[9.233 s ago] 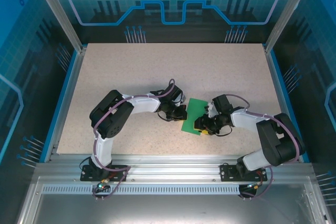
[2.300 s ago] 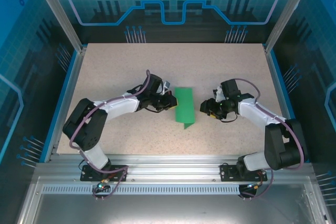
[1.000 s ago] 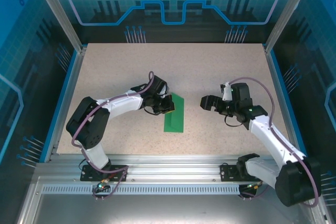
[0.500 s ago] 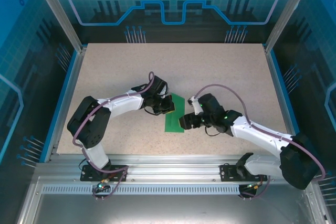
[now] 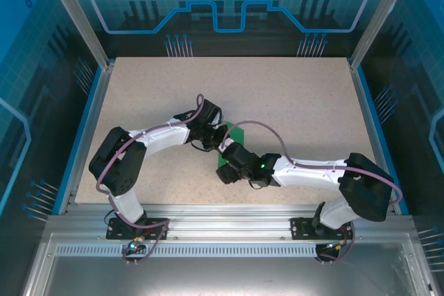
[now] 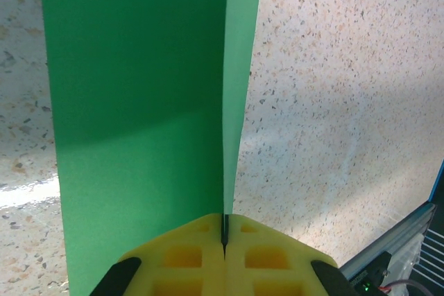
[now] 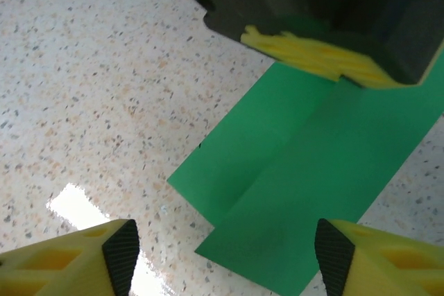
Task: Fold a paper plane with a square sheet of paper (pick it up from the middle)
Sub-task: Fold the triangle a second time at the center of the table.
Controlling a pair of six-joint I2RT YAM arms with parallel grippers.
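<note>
The left fingers (image 6: 184, 254) are still pressed together, as they were a second ago, pinching a thin layer of the square sheet of paper (image 6: 139, 102). That layer stands on edge and runs straight out from their tips. The rest of the green sheet lies flat just to one side of them.

The right fingers (image 7: 62, 258) are what has changed. A second ago they hung only partly open, well off to the far side of the sheet from the left fingers. They have since swept across and widened to a middling gap. Now they stand apart with nothing gripped between them, and the sheet's free end lies on the tabletop (image 5: 291, 95) just ahead of their tips. From the right wrist view, the paper stretches away from these fingers to the left fingers at the middle of one long edge, with two overlapping layers and a straight crease along its length.

This probably means two places on the paper are about to be handled together, the long edge held while the free end is pressed or taken. The sheet reads as a long folded strip with no pointed nose, so the plane looks to be at an early stage.

Counted:
- One green sheet
- Two pairs of fingers, one shut on the paper and one open
- One speckled tabletop under them
</note>
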